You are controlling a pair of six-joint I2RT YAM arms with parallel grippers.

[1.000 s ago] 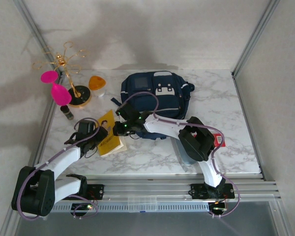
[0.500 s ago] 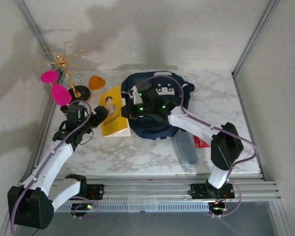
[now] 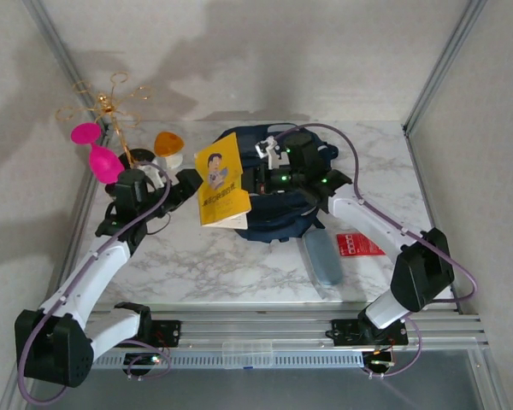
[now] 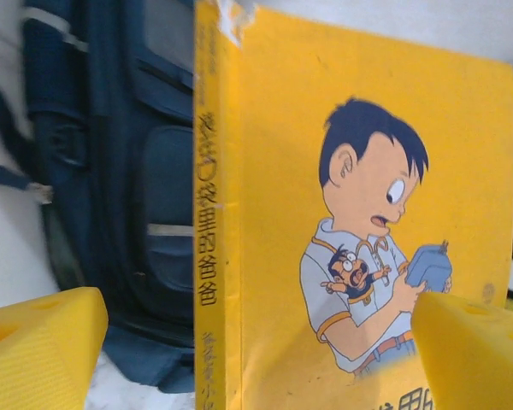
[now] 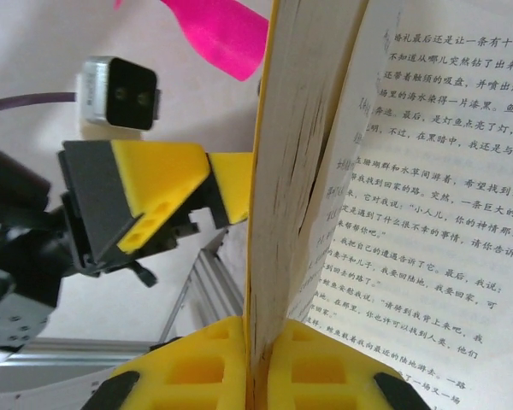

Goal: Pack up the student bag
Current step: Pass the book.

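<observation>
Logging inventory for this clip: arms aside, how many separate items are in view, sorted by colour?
Navy striped fabric backpack: 1
Yellow paperback book: 1
Gold wire stand: 1
Pink plastic goblet-like piece: 1
Orange rounded plastic piece: 1
Grey-blue oblong pouch: 1
Red flat packet: 1
Dark small bottle: 1
Total: 8

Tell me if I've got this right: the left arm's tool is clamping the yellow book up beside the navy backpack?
Not quite. It is the right tool that clamps the yellow book up beside the navy backpack. The right wrist view shows its yellow fingers pinching the book's edge. The left tool stands open next to the book.
</observation>
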